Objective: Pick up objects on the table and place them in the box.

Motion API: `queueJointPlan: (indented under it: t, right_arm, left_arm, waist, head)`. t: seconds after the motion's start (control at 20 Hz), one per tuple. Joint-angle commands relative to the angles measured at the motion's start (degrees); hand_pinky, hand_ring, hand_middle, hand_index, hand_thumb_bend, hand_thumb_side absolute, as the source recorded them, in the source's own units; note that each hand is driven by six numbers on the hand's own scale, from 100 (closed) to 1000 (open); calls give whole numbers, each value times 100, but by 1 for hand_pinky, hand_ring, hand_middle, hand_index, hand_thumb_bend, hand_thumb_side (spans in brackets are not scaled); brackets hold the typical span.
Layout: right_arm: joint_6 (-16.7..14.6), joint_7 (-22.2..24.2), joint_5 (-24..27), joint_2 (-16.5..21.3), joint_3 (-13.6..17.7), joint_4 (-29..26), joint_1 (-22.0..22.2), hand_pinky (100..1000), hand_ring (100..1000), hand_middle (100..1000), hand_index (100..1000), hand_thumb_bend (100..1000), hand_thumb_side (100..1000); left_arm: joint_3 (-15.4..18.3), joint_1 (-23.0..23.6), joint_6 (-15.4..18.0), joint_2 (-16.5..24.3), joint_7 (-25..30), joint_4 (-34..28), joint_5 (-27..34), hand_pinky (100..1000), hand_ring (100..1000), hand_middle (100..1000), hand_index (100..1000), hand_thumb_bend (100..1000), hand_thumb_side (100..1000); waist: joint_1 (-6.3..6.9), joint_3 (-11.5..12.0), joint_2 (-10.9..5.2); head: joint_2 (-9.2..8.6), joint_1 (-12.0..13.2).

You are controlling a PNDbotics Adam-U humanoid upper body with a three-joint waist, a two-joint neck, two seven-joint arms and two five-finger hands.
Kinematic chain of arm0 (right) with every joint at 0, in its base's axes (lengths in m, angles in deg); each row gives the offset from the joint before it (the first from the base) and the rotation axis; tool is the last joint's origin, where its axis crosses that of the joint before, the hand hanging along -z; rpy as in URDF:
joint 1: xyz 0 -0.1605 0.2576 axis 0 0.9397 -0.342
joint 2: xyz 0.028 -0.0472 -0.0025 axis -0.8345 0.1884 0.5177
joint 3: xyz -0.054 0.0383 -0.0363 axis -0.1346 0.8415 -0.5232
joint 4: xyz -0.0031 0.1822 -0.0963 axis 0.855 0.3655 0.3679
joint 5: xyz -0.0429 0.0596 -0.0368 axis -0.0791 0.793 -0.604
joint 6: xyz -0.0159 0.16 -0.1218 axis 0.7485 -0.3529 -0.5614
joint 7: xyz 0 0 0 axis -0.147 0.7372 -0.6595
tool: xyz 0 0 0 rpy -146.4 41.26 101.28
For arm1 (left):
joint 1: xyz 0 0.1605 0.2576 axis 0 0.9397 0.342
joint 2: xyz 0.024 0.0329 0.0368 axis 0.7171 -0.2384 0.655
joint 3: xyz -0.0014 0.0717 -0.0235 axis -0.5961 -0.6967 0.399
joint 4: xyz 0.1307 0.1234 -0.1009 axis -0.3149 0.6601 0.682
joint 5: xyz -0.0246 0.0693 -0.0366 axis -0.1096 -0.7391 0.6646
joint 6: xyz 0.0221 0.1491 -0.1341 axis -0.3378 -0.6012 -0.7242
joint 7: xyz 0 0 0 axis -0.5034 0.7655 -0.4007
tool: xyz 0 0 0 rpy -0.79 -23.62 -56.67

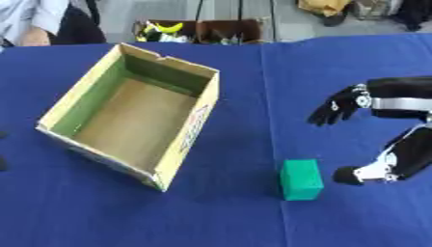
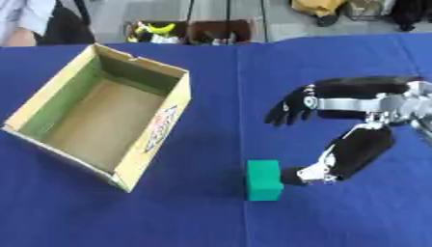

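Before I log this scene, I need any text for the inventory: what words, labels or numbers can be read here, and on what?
None can be read.
Cardboard box: a printed label with red and blue marks on its right outer wall, too blurred to read.
Green block: no marking visible.
Blue tablecloth: plain.

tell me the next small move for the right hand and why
Probably bring the right hand down and to its left, toward the green block, and close its fingers round it. The hand hangs above the blue cloth with fingers drooping and holds nothing, the block lies apart from it on the cloth, and the cardboard box looks empty.
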Motion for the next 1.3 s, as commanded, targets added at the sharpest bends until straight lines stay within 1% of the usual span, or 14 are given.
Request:
queueJointPlan:
  t: [0.05, 0.35, 0.6, 0.8, 1.0, 1.3]
  right_arm:
    - [-10, 94, -159, 56, -103, -115, -126, 787, 814, 796, 911, 474, 539]
    - [68, 127, -450, -91, -534, -115, -121, 784, 817, 802, 911, 468, 530]
    - [162, 128, -718, -195, -787, -115, -113, 781, 818, 805, 911, 448, 537]
    - [254, 128, -951, -270, -841, -115, -117, 779, 817, 806, 911, 432, 545]
    - [344, 128, -1212, -332, -822, -115, -124, 774, 817, 809, 913, 424, 558]
    - [373, 128, -1461, -360, -848, -115, -82, 770, 817, 810, 911, 400, 556]
  left_arm:
    - [8, -36, 5, 96, 18, -114, -8, 249, 560, 609, 823, 146, 906]
    - [0, -46, 6, 92, 29, -114, 0, 249, 561, 609, 823, 146, 906]
    - [-7, -53, 9, 87, 39, -114, 4, 249, 561, 609, 824, 147, 907]
    - [-10, -53, 10, 81, 45, -114, 4, 248, 561, 609, 824, 147, 907]
    - [-12, -53, 9, 75, 53, -114, 0, 248, 562, 609, 824, 148, 908]
    - [-13, -58, 11, 69, 61, -114, -3, 248, 562, 609, 824, 149, 909]
  waist:
    - [-14, 5, -125]
    - [-17, 20, -111]
    - [-19, 38, -102]
    - [-18, 41, -96]
    - [-16, 44, -83]
    - [-20, 41, -64]
  head:
    - [-67, -19]
    - [-86, -52]
    - [-102, -78]
    - [-120, -89]
    - [-125, -90]
    - [-141, -98]
